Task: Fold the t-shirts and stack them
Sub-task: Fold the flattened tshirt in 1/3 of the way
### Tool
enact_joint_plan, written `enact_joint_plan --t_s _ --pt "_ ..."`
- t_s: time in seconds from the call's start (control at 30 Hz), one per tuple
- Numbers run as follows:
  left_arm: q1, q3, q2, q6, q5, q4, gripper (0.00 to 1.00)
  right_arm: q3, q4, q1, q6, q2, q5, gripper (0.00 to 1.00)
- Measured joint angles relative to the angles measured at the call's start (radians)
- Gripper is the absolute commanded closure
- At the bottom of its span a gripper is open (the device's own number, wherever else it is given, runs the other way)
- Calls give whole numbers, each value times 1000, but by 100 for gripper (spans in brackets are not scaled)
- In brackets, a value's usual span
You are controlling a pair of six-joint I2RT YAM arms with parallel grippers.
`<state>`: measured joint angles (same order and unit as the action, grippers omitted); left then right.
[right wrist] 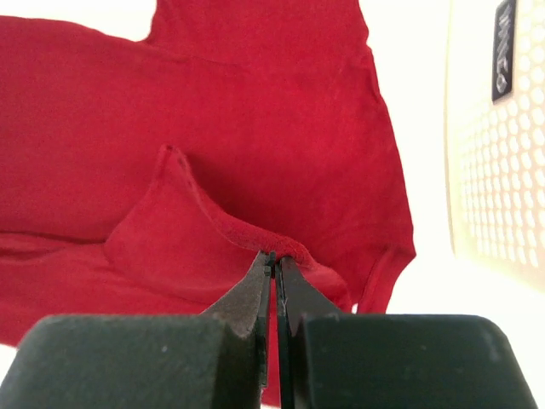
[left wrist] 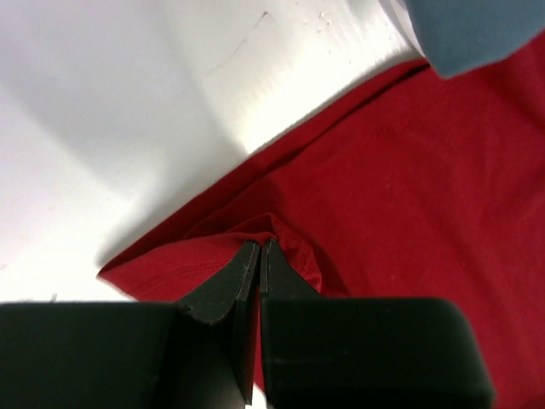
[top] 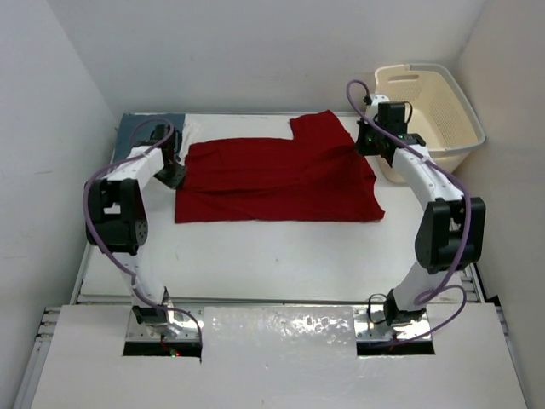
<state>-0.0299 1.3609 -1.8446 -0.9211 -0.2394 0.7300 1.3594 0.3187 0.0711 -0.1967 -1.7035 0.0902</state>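
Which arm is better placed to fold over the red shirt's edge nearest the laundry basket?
Right. The right hand is shut on a pinch of the red t-shirt at the edge beside the basket. The left hand pinches the opposite edge, near the blue-grey t-shirt.

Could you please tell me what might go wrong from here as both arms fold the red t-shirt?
The left end effector and right end effector each pinch only a small ridge at the edge of the red t-shirt, so the cloth could slip out when lifted.
The blue-grey shirt lies close to the left pinch; it may get dragged along.
The basket stands close to the right arm, so a swing could knock it.
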Motion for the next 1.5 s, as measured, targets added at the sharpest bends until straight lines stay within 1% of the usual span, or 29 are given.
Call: enact_joint_plan --t_s 0.07,0.1,0.13,0.2,0.23,0.27,0.3,0.33,0.37,0.4,0.47,0.53,0.63,0.77,0.87,0.93,1.07,1.2,1.33,1.43,1.47,1.5 --pt "0 21 -42 0 2 -6 100 22 -22 -3 19 -53 -2 100" --pt "0 31 -61 0 4 -6 97 41 -29 -4 24 -87 -3 100" --pt "0 39 -79 0 4 -6 82 62 -38 -5 30 -125 -7 100" --pt "0 56 -114 6 0 -5 41 123 -43 -8 39 -209 -25 100" --pt "-2 64 -128 2 -6 -3 14 166 -37 -9 41 -256 -39 90" --pt "-4 72 -139 3 -12 5 1 211 -32 -10 41 -303 -51 71" --pt "-6 84 -147 0 -16 16 0 264 -18 -11 45 -352 -69 38" --pt "-10 96 -150 2 -21 25 0 315 -7 -11 45 -394 -83 21" --pt "-12 114 -153 2 -27 35 0 378 16 -11 52 -440 -98 9" --pt "-15 130 -153 5 -31 43 0 428 34 -11 53 -472 -109 1" --pt "-18 171 -149 16 -35 56 0 509 73 -11 59 -515 -113 1" --pt "-20 185 -133 27 -35 51 0 501 83 -10 61 -500 -94 1" --pt "-19 170 -82 46 -26 56 0 370 83 -1 63 -403 -68 1" --pt "3 102 4 63 -22 41 0 175 87 38 65 -245 -36 1" --pt "47 57 28 71 -23 31 0 141 105 72 76 -211 -1 1" --pt "87 34 21 75 -17 18 0 173 131 98 100 -236 1 1" --pt "146 -16 -11 80 35 -29 0 323 181 160 134 -368 -57 1" --pt "146 -74 -40 87 79 -88 0 385 193 219 91 -470 -144 1" --pt "143 -85 -70 102 100 -119 0 406 195 243 15 -536 -202 2" --pt "140 -83 -81 117 110 -130 0 443 201 244 -31 -594 -253 10" --pt "140 -83 -81 124 111 -131 0 459 198 245 -40 -612 -267 15" --pt "140 -84 -81 129 112 -131 0 474 196 245 -48 -629 -278 17"
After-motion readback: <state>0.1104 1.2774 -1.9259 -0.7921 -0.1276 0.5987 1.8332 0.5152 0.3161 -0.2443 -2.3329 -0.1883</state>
